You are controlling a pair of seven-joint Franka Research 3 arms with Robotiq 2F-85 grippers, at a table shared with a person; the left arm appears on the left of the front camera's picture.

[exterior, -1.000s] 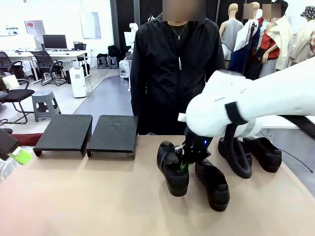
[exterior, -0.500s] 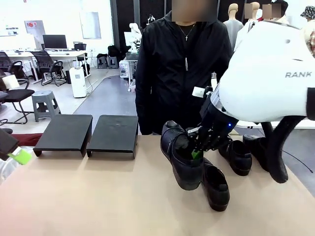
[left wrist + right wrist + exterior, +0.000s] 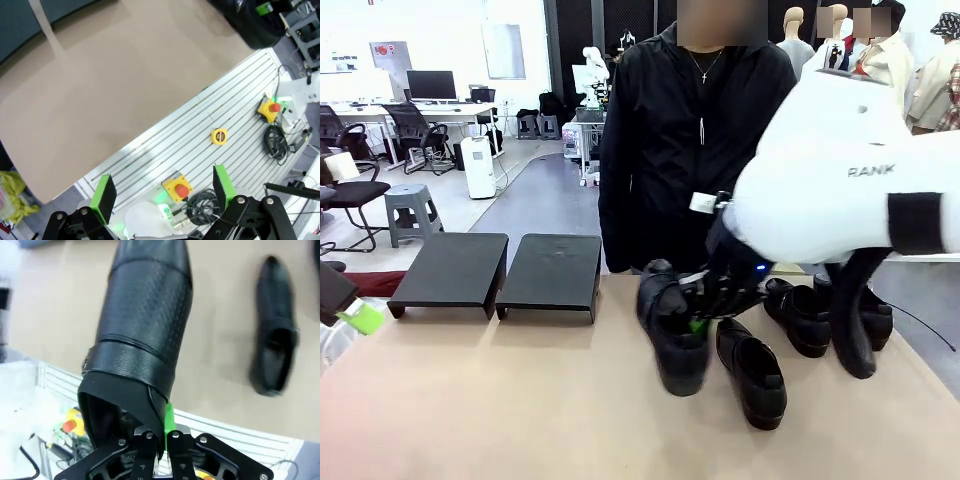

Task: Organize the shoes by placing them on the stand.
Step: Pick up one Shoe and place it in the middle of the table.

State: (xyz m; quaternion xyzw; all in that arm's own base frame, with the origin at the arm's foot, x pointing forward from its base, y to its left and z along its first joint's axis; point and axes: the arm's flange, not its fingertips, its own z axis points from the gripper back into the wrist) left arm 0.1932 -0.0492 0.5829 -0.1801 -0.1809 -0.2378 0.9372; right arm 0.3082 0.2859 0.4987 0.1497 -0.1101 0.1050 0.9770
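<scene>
Tabletop (image 3: 470, 400): stand (image 3: 500, 272) at far left.
Right claw (image 3: 162, 429): clamped on shoe (image 3: 675, 340) heel collar.
Bearing: stand left of shoe.

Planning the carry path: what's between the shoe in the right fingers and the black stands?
Nothing; the front view shows bare table between the held shoe and the nearer stand.

The right arm (image 3: 820, 200) was white, with grey lettering (image 3: 871, 171) and a black band (image 3: 917, 222). The right gripper (image 3: 703, 318) was black with green pads (image 3: 169, 422). The person (image 3: 720, 90) wore a black jacket (image 3: 655, 170).
</scene>
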